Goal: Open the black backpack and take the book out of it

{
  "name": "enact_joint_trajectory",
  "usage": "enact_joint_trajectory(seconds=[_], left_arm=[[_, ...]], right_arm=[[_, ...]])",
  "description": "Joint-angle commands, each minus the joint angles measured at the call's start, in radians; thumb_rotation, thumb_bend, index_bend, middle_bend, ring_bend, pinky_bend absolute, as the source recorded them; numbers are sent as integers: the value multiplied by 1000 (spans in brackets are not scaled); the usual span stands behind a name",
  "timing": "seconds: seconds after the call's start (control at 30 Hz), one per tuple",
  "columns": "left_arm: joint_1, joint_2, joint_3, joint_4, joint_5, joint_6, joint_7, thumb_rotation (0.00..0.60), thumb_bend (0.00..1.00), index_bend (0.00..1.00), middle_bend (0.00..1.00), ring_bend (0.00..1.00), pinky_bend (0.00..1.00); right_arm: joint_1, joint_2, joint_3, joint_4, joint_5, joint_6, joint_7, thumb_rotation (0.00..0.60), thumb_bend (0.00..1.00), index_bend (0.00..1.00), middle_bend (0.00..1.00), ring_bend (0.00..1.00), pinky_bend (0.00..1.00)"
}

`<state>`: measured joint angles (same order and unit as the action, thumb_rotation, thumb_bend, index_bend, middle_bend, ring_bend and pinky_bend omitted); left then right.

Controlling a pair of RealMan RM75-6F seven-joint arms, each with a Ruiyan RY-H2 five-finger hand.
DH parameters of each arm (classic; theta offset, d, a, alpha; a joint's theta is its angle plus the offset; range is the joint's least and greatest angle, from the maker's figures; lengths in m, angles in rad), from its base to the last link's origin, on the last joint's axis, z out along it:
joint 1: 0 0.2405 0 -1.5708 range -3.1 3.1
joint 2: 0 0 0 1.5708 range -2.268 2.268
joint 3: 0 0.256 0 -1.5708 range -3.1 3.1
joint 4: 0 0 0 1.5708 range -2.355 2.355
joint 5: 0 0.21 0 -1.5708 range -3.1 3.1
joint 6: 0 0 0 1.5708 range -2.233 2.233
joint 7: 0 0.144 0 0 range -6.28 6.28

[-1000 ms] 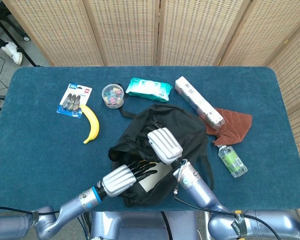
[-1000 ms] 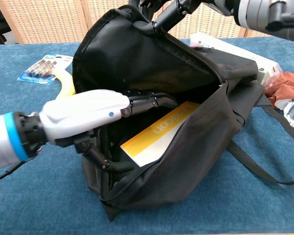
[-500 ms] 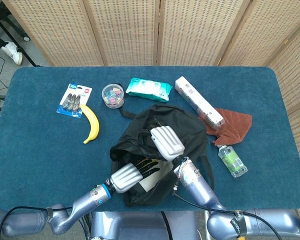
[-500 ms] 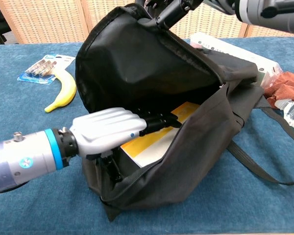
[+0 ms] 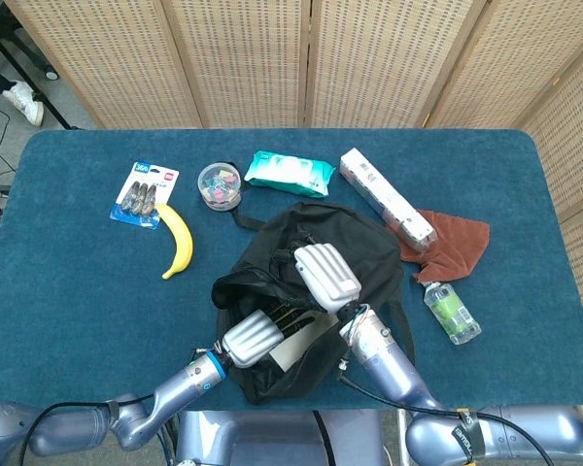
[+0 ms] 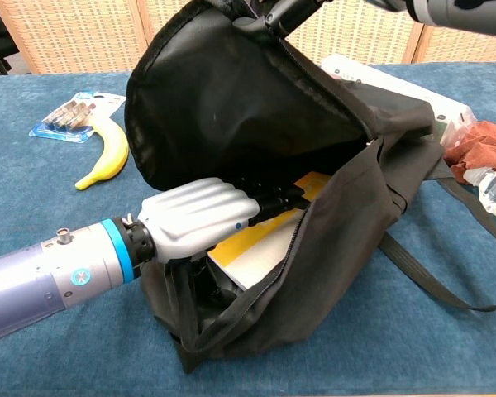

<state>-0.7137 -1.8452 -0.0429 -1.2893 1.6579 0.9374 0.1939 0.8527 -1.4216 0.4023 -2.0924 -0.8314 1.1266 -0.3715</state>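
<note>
The black backpack (image 5: 316, 248) (image 6: 223, 107) lies open in the middle of the blue table. My right hand (image 5: 325, 276) (image 6: 274, 10) holds its upper flap up by the zipper edge. Inside lies the book (image 6: 260, 240), yellow with a white edge, also seen in the head view as a pale slab (image 5: 299, 348). My left hand (image 5: 256, 336) (image 6: 200, 219) reaches into the opening. Its dark fingers (image 6: 274, 198) lie across the top of the book. The thumb is hidden under the hand, so a grip does not show.
Left of the bag lie a banana (image 5: 180, 241) (image 6: 106, 157) and a battery pack (image 5: 144, 194). Behind the bag are a round clip box (image 5: 220, 184), a wipes pack (image 5: 290, 172) and a long white box (image 5: 385, 195). A brown cloth (image 5: 452, 243) and green bottle (image 5: 451, 312) lie to the right.
My left hand has pushed deeper into the bag, its fingers sliding further over the book. The right hand has held the flap at about the same height.
</note>
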Motion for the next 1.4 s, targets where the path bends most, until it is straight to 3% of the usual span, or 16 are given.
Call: enact_joint_trajectory(seconds=[0.03, 0.3, 0.87, 1.0, 1.23, 1.33, 1.4], left_arm=[[-4, -9, 0, 12, -3, 4, 8, 600, 162, 0, 0, 0, 0], [-21, -44, -4, 60, -15, 15, 41, 600, 353, 0, 0, 0, 0], [-44, -33, 6, 43, -22, 37, 74, 600, 955, 0, 0, 0, 0], [-47, -24, 9, 33, -23, 41, 77, 600, 999, 0, 0, 0, 0], [-50, -27, 10, 33, -29, 52, 72, 600, 992, 11, 0, 0, 1], [-52, -32, 14, 45, -18, 66, 64, 600, 981, 127, 10, 20, 29], [-53, -33, 16, 51, -11, 78, 55, 600, 971, 264, 117, 99, 94]], right_arm=[[2, 3, -2, -5, 1, 3, 0, 600, 623, 636, 643, 395, 176], [21, 19, 1, -34, 43, 20, -11, 600, 622, 639, 644, 395, 176], [39, 55, -8, -54, 87, 48, -13, 600, 642, 639, 644, 395, 176], [41, 57, -12, -51, 87, 50, -6, 600, 645, 639, 644, 395, 176], [46, 59, -18, -51, 85, 50, 3, 600, 638, 639, 644, 395, 176], [48, 59, -19, -51, 84, 53, 5, 600, 642, 639, 645, 395, 176], [50, 59, -20, -49, 83, 54, 7, 600, 642, 639, 645, 395, 176]])
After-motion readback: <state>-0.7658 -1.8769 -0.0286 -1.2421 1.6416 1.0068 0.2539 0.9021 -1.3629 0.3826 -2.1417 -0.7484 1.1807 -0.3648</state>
